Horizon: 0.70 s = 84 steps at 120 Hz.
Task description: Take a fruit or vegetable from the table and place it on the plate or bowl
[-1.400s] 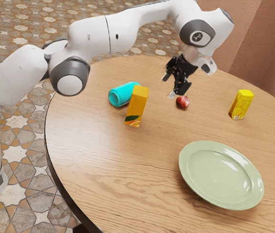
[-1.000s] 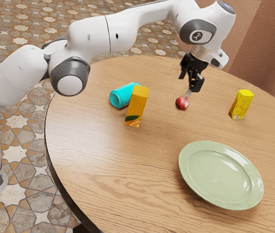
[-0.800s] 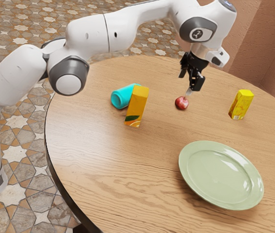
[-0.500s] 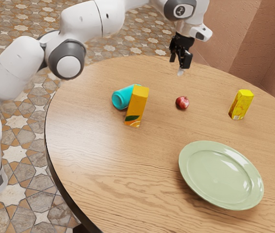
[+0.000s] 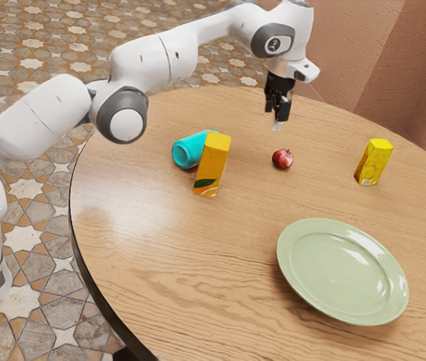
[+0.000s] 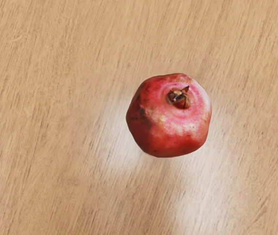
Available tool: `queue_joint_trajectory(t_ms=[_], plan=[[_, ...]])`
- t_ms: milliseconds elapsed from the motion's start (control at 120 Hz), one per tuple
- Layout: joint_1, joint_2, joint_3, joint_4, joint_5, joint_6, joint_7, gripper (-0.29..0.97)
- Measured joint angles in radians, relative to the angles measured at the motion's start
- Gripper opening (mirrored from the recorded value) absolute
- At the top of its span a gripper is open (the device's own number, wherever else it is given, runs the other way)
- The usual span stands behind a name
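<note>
The pomegranate lies on the wooden surface, and my jaws hang in the air above and behind it, pointing straight down. There is a clear gap between them and the fruit, and nothing on the surface touches them. From the side they show as one slim dark shape with a pale tip, so I cannot tell how far apart they stand.

Through the wrist camera I look down on the pomegranate. It is red with paler patches, its small brown crown points up toward me, and bare wood grain lies all around it.

In the exterior view the fruit sits alone. An orange carton stands upright well off toward the exterior view's left, with a teal can on its side just behind it. A yellow carton stands well off toward the exterior view's right. The pale green plate rests nearer the camera, well apart from the pomegranate. My arm comes in from the upper left and bends down over the far part of the surface.
</note>
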Motion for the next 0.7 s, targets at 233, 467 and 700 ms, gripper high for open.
queue_joint_trajectory(t_ms=[233, 467, 700], plan=[[-0.035, 0.078, -0.036, 0.092, 0.018, -0.019, 0.034, 0.68], [-0.074, 0.164, -0.050, 0.185, 0.021, -0.012, 0.062, 0.68], [-0.079, 0.188, -0.045, 0.213, 0.023, -0.011, 0.088, 0.68]])
